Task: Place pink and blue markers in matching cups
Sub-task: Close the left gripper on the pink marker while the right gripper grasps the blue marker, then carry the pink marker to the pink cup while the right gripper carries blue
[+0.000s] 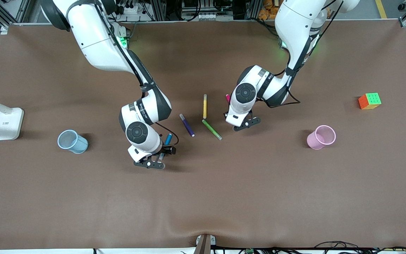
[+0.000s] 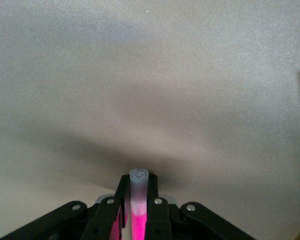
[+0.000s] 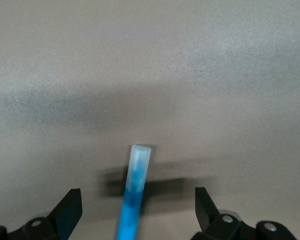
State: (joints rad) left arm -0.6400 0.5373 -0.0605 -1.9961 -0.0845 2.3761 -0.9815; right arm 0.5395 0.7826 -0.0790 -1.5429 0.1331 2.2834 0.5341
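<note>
The left end effector (image 1: 242,124) hangs low over the middle of the brown surface (image 1: 245,197), its black fingers (image 2: 152,212) closed narrow on the slim magenta-pink felt-tip marker (image 2: 138,212), whose greyish translucent cap pokes out past the fingertips in the left wrist view. In the front view only the marker's pink end (image 1: 228,97) shows beside the wrist.

The right end effector (image 1: 159,159) is low over the surface toward the right arm's end, fingers (image 3: 70,210) spread wide on either side of the slim bright blue felt-tip marker (image 3: 133,195), which lies on the surface between them, untouched by either finger.

The small pale blue translucent plastic cup (image 1: 72,141) stands upright toward the right arm's edge, the small pale pink translucent plastic cup (image 1: 321,137) upright toward the left arm's edge.

Between the two arms lie a dark purple pen (image 1: 186,125), a yellow pen (image 1: 205,106) and a lime-green pen (image 1: 212,129). A multicoloured puzzle cube (image 1: 369,101) sits near the left arm's edge, and a white lamp base (image 1: 7,123) near the right arm's edge.
</note>
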